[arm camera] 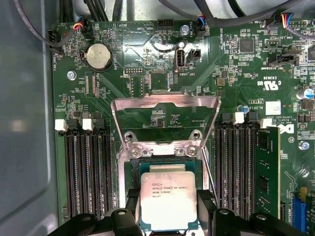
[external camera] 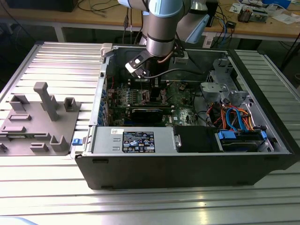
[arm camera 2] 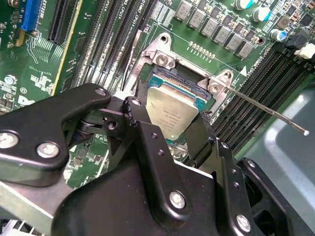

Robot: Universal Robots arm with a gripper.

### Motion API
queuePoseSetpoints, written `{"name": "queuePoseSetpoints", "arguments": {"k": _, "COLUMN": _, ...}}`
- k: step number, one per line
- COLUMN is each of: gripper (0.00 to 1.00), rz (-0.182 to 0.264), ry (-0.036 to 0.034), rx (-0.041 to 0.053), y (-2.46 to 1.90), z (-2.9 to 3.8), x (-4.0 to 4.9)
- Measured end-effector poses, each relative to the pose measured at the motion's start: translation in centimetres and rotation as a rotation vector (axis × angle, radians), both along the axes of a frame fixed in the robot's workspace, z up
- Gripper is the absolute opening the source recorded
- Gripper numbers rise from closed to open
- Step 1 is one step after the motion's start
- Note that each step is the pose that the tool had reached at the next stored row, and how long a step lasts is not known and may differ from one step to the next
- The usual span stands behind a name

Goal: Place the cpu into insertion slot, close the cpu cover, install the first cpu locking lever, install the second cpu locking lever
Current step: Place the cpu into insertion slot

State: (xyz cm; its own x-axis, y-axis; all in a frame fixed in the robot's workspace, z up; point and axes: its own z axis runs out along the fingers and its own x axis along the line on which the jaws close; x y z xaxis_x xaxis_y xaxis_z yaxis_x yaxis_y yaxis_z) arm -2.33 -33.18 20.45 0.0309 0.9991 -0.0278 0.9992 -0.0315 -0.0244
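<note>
Open PC case (external camera: 187, 173) holds a green board (arm camera: 147, 64). Gripper (arm camera 2: 167, 123) is low over the board, jaws narrow. The cpu cover (arm camera: 165, 100) stands tilted open at edge of insertion slot (arm camera 2: 170, 79). The cpu (arm camera: 169, 199) lies on the slot, betw. the jaws, perhaps not fully seated.

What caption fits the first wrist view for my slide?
Gripper straddling the cpu at the insertion slot, with the cpu cover standing open.

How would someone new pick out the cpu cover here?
Inside the open computer case, find the green motherboard. The cpu cover is hinged open beside the cpu, between the black memory slots: a shiny silver frame with a large window.
</note>
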Motion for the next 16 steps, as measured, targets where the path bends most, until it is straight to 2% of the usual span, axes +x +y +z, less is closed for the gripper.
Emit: {"name": "queuePoseSetpoints", "arguments": {"k": 16, "gripper": 0.55, "rz": 0.000, "ry": -0.0004, "rx": 0.0028, "y": 0.35, "z": -0.65, "x": -0.02}}
